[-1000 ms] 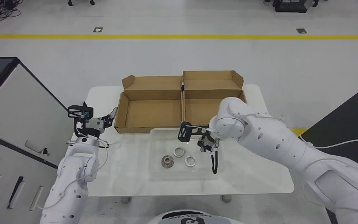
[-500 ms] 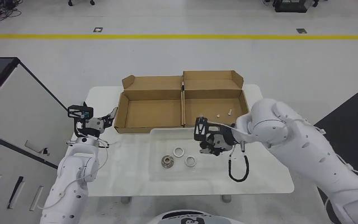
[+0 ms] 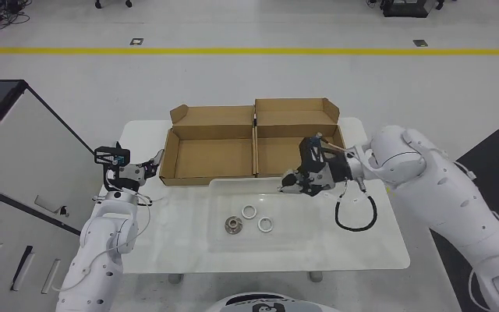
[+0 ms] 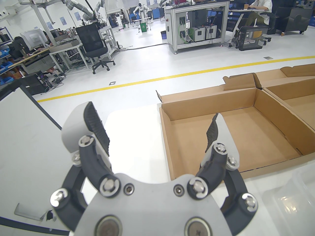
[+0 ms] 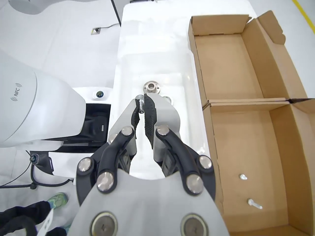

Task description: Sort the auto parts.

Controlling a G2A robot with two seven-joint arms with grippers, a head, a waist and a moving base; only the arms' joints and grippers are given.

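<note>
**Bolt in hand over the parts tray**
My right gripper (image 5: 140, 103) pinches a threaded bolt (image 5: 141, 109) over the clear tray (image 5: 187, 74), a flanged hub (image 5: 151, 87) just beyond my fingertips. Loose bolts (image 5: 254, 203) lie in the near box (image 5: 246, 148) alongside. My left gripper (image 4: 152, 121) hangs spread.

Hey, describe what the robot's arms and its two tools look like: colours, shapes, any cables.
The left arm and right arm have smooth, rounded white shells. A black cable loops off the right one. The left tool and right tool match: a grey metal base plate with round screws, black link bars, and two white fingers lined with black ribbed pads.
</note>
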